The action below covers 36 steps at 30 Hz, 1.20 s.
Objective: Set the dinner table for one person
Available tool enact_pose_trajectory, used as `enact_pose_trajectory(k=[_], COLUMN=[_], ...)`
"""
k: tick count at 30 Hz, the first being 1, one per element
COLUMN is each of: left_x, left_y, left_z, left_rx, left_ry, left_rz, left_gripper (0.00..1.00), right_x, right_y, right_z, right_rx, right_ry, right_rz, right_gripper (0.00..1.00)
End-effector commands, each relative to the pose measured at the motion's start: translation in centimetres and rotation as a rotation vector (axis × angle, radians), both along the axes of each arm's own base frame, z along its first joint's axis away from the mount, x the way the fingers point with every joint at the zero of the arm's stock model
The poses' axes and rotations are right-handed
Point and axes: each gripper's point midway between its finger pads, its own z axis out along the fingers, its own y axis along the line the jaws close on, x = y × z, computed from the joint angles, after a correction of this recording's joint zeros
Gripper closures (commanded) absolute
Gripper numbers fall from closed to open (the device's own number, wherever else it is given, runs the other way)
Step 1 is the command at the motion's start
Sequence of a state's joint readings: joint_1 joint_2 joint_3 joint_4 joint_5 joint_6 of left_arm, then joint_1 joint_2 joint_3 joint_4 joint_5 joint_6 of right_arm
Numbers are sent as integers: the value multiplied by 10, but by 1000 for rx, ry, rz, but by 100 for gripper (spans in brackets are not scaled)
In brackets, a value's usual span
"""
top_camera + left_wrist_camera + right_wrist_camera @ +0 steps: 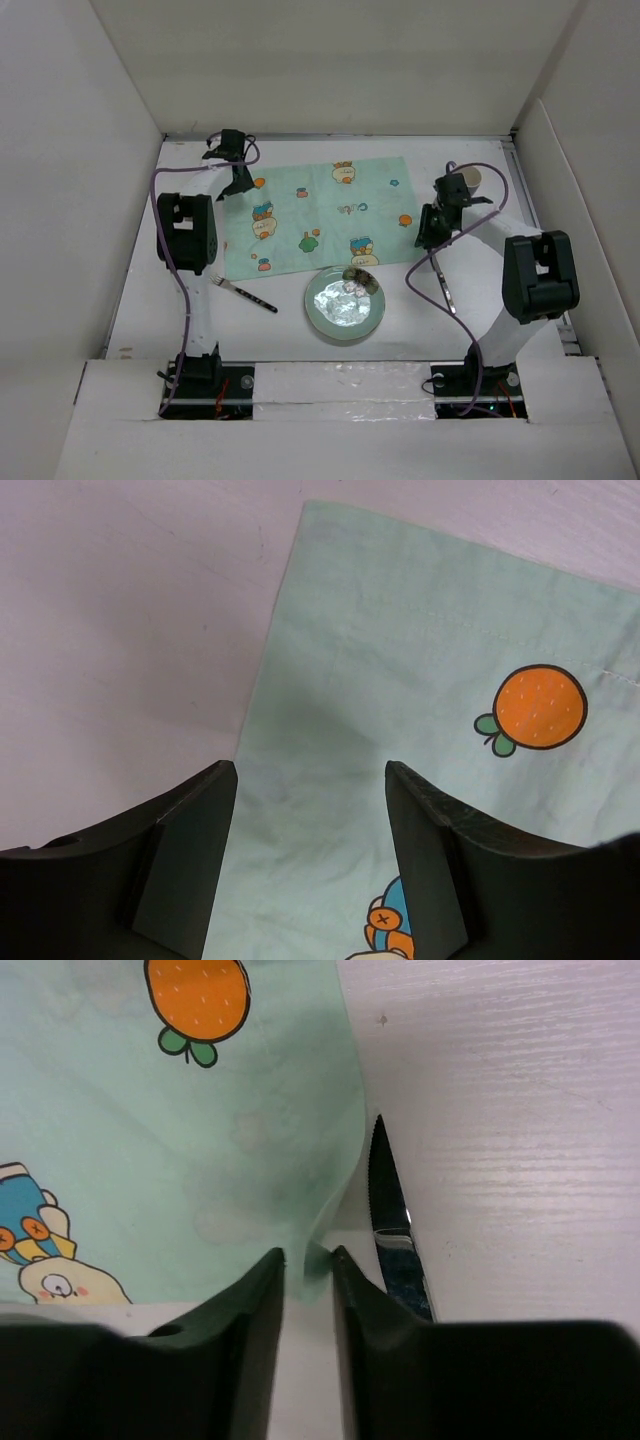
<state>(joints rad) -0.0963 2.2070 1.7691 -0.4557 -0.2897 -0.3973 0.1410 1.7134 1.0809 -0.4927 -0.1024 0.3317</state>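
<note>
The dinner table (290,150) is a white tabletop between white walls. A mint-green cartoon placemat (320,215) lies spread at its middle. My right gripper (428,238) is at the mat's near right corner; in the right wrist view it (308,1257) is partly open around that corner of the placemat (200,1160), and the folded cloth stands up a little. My left gripper (240,188) hovers over the mat's far left part; in the left wrist view it (310,770) is open and empty above the placemat (400,660), near its left edge.
A glass plate (345,303) sits just in front of the mat. A fork (245,293) lies to its left. A knife (445,285) lies right of the plate, its blade (392,1220) beside my right fingers. A cup (470,180) stands at the far right.
</note>
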Motion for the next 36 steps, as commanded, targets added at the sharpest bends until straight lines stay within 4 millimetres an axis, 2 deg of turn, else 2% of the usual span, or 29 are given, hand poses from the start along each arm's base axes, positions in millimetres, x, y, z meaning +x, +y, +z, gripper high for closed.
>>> enact_pose_trajectory(k=[1, 2, 3, 4, 5, 6, 8, 9, 10, 11, 12, 13, 14, 15, 16, 17, 18, 19, 20, 21, 22, 23, 24, 25, 28, 32, 36], left_x=[0, -2, -3, 3, 2, 1, -1, -2, -7, -13, -20, -27, -39, -52, -60, -75, -88, -97, -110, -121, -129, -141, -148, -154, -175, -178, -179], left_y=[2, -1, -5, -17, -23, -34, -52, -59, -69, -77, -82, -93, -97, -99, -106, -107, -109, -115, -115, -116, -117, -115, -114, -111, -102, -97, -96], left_z=[51, 73, 87, 106, 148, 164, 212, 227, 233, 245, 239, 244, 256, 235, 238, 250, 230, 231, 240, 224, 227, 239, 234, 236, 257, 258, 262], left_rx=[-19, -40, -66, -127, -166, -193, -225, -233, -278, -313, -339, -384, -406, -425, -459, -469, -489, -516, -526, -534, -540, -531, -527, -513, -455, -429, -426], left_ry=[-92, -138, -167, -230, -334, -379, -493, -517, -516, -533, -513, -525, -553, -511, -530, -563, -522, -527, -550, -517, -526, -563, -555, -560, -605, -601, -613], left_rz=[2, 4, -4, -38, -60, -91, -142, -167, -212, -246, -268, -319, -349, -357, -389, -410, -419, -451, -468, -471, -489, -503, -505, -505, -526, -515, -504], left_gripper=[42, 43, 45, 45, 46, 50, 56, 68, 76, 85, 100, 100, 100, 100, 100, 100, 100, 100, 100, 100, 96, 91, 82, 78, 65, 64, 64], right_x=[-6, -8, -10, -11, -13, -15, -18, -23, -25, -29, -35, -40, -48, -55, -68, -80, -85, -100, -106, -111, -117, -126, -128, -131, -140, -140, -136], right_y=[2, 4, 7, 8, 8, 8, 6, 3, 3, 7, 15, 25, 39, 54, 63, 76, 86, 88, 92, 100, 104, 104, 111, 115, 121, 130, 136], right_z=[18, 24, 30, 37, 52, 59, 77, 78, 82, 85, 92, 92, 92, 94, 81, 75, 73, 57, 50, 48, 40, 29, 28, 25, 2, -6, -19], right_rx=[29, 39, 57, 69, 78, 81, 83, 72, 68, 74, 117, 140, 170, 224, 248, 274, 311, 327, 339, 375, 389, 400, 430, 447, 479, 517, 524], right_ry=[-36, -46, -58, -73, -116, -133, -178, -175, -189, -199, -223, -231, -233, -243, -211, -195, -198, -153, -138, -139, -110, -78, -86, -79, -14, -2, 21], right_rz=[28, 35, 43, 37, 34, 28, 19, 16, 25, 47, 85, 141, 197, 257, 291, 336, 366, 372, 387, 417, 438, 441, 469, 481, 490, 514, 497], right_gripper=[62, 59, 56, 53, 51, 48, 42, 42, 47, 60, 78, 100, 100, 100, 100, 100, 100, 96, 85, 70, 50, 44, 40, 37, 37, 40, 48])
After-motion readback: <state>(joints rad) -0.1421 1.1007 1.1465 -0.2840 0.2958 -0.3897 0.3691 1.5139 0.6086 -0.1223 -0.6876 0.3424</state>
